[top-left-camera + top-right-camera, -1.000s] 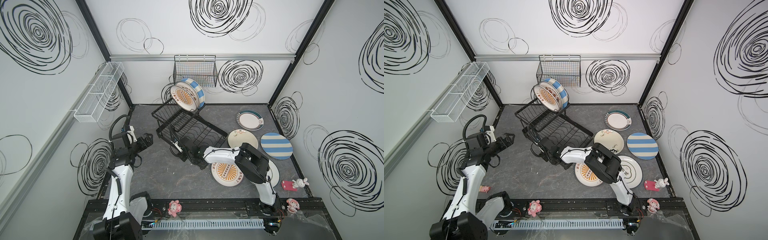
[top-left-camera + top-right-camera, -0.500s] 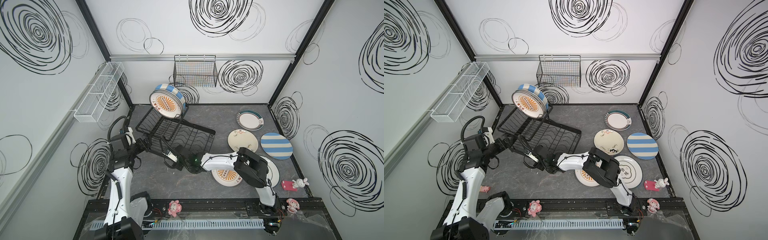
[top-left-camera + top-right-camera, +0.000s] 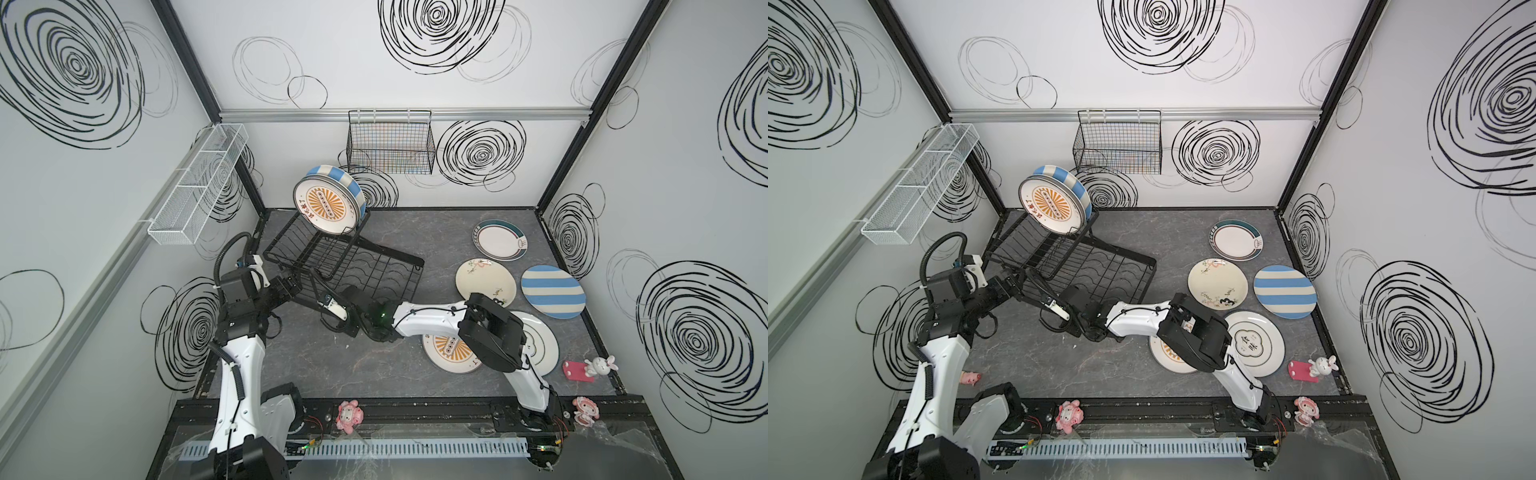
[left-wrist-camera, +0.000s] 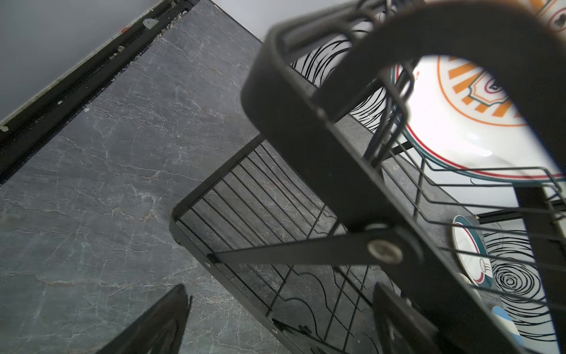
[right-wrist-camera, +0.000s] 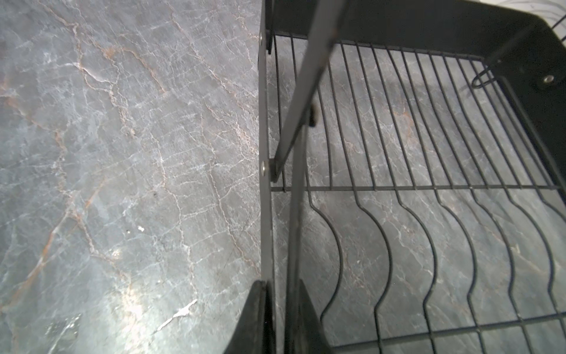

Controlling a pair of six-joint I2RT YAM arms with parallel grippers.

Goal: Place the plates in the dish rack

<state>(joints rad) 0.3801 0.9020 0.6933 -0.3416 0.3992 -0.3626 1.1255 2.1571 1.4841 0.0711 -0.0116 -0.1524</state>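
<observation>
While three plates (image 3: 326,203) stand in its raised tier, the dish rack (image 3: 353,266) has both grippers at its near edge.
Left gripper (image 3: 289,286) gapes open beside the rim; right gripper (image 5: 280,285) straddles the rim, grip unclear. Five other plates (image 3: 485,282) lie flat to the rack's right.

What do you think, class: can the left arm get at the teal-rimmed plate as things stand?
Probably not. The teal-rimmed plate lies near the far right corner, while the left gripper sits at the left end of the dish rack; the rack and the outstretched right arm lie between them.
</observation>
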